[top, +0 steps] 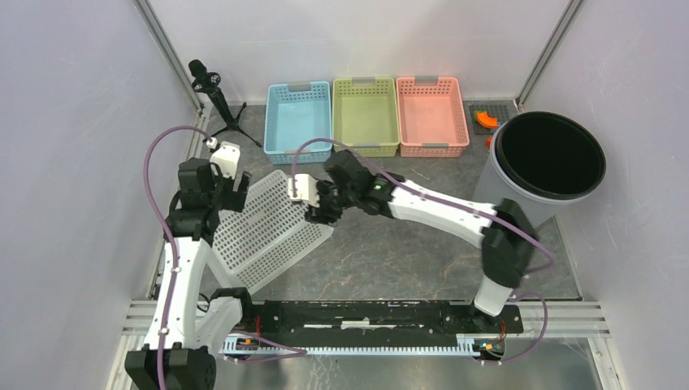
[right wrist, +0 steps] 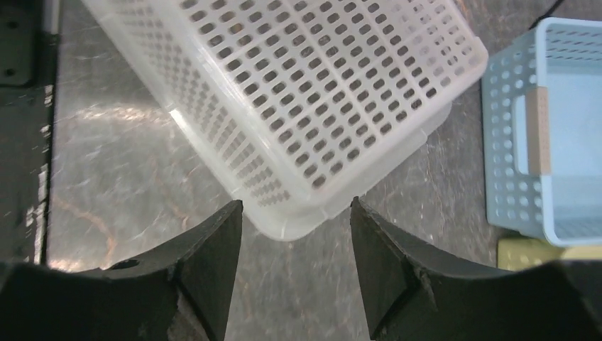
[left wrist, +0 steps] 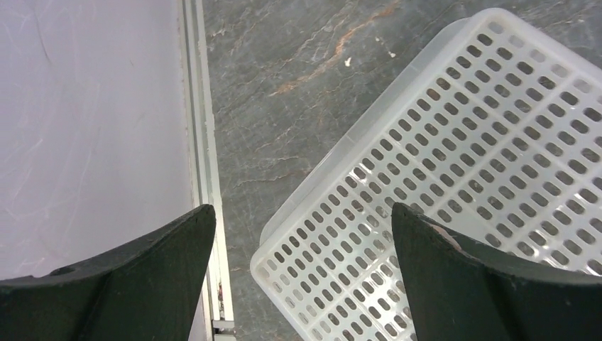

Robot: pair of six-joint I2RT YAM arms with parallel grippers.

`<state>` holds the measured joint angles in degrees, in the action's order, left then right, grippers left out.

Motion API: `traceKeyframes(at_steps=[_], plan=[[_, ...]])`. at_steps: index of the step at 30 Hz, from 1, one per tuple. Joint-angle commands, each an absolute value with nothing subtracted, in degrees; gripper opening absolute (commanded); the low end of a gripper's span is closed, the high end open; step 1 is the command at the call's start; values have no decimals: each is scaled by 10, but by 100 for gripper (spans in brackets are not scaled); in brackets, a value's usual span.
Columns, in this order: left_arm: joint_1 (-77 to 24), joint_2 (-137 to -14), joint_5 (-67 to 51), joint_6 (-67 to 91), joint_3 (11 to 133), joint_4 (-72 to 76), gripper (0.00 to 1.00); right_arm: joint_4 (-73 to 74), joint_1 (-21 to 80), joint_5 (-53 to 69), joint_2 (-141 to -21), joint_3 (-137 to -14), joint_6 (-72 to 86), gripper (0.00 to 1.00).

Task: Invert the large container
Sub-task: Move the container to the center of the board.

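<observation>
Below the right claw (right wrist: 295, 213), large container (right wrist: 305, 92), far end cut off

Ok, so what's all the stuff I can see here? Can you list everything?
crate: one, white, full of holes, left part of the table
blue basket: one, blue, back row, left
green basket: one, green, back row, middle
pink basket: one, pink, back row, right
bin: one, grey, black inside, right side
tripod: one, black, back left
orange thing: one, behind the bin, too small to tell
table: one, grey stone
left hand: one, black, open, over the crate's left edge
right hand: one, black, open, at the crate's right corner
</observation>
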<state>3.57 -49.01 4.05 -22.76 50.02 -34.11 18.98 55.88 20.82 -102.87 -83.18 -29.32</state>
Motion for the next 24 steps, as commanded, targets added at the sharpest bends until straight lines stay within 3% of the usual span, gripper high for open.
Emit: traceKeyframes(at_steps=[1,8,15,24], plan=[[39,-538,86,-195,521,-287,100,153,559,216,-899,-724,-299,61],[40,-655,99,-164,564,-277,100,121,559,217,-893,-619,-276,54],[44,-687,138,-190,562,-266,100,122,559,235,-968,-667,-243,46],[61,-677,142,-214,519,-270,100,149,559,219,-1068,-774,-231,45]])
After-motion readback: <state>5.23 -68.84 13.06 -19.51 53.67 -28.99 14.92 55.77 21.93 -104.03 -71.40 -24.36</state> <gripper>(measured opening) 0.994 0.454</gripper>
